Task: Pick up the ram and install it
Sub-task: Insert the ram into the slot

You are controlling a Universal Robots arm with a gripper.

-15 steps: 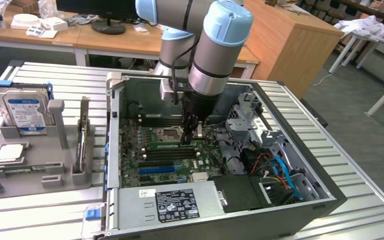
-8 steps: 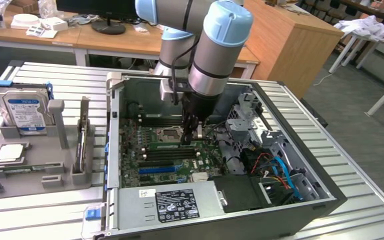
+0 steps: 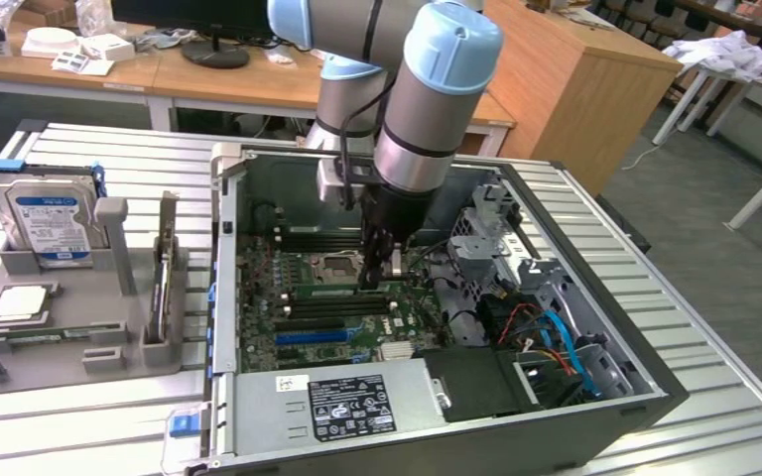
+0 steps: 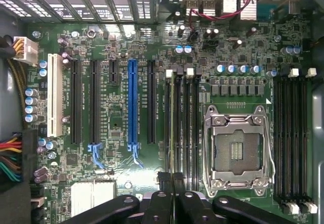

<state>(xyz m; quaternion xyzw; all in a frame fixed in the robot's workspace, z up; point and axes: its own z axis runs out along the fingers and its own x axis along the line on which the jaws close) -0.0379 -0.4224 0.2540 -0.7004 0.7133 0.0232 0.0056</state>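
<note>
Inside an open computer case (image 3: 619, 412) on a slatted table (image 3: 76, 416), the pincer (image 4: 170, 179) is held clenched low over the board. Just past its tips, the ram (image 4: 177, 128) looks to be set on edge in a slot beside the CPU socket (image 4: 235, 150). Its long side is lined up straight away from the pincer; whether it is touched cannot be told.

Slatted table (image 3: 76, 426) bears grey fixture (image 3: 40, 349) and computer case (image 3: 487, 436).

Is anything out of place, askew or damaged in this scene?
Nothing looks spilled, broken or askew. One notable thing: the CPU socket stands empty with bare contacts, while a square silver chip lies in the grey holder.
</note>
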